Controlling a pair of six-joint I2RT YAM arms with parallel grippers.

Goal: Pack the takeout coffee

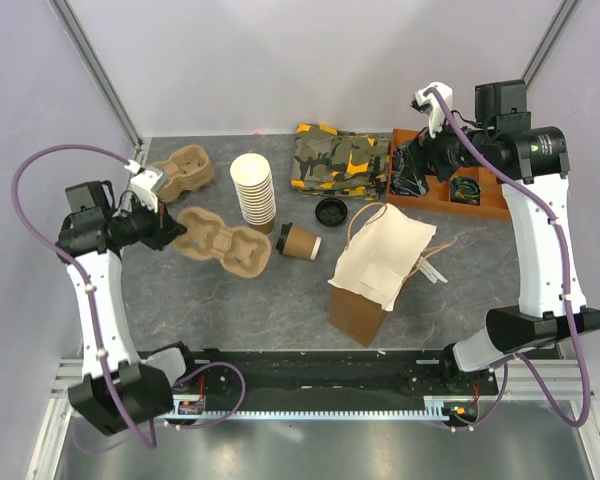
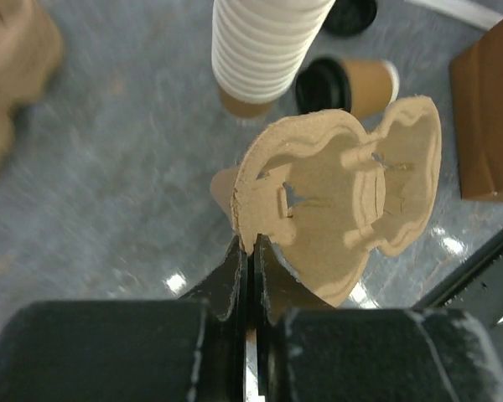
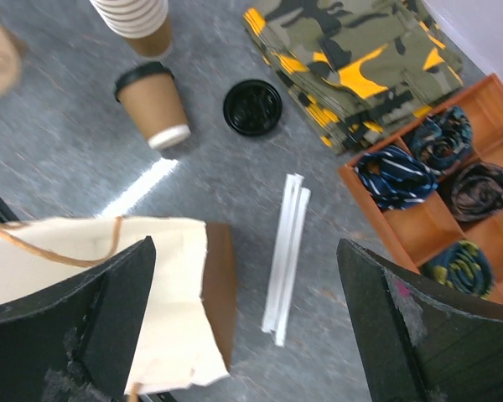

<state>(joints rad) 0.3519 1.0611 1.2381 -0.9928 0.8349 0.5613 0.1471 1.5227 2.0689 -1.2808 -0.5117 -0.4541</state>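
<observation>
Coffee cup (image 1: 300,242): on its side on the worktop (image 1: 230,300), centre of the top view, black lid on, just beside the cup stack (image 1: 253,188).
Left fingers (image 2: 230,276): pinching the cardboard cup carrier (image 2: 344,193) by its rim.
Right fingers (image 3: 109,310): spread wide, holding nothing.

Your top cam: fixed, high, looks down over base rail (image 1: 320,375) at 6 o'clock, whole table (image 1: 230,300) in frame. Your left wrist cam: low, right up against cup carrier (image 2: 335,209), faces takeout coffee (image 2: 352,84) at 1 o'clock. Right wrist cam: higher, looks down, same cup at 10 o'clock, wooden tray (image 3: 423,226) at 3 o'clock. All three share cup, cup stack (image 1: 253,190), loose lid (image 1: 331,211).
</observation>
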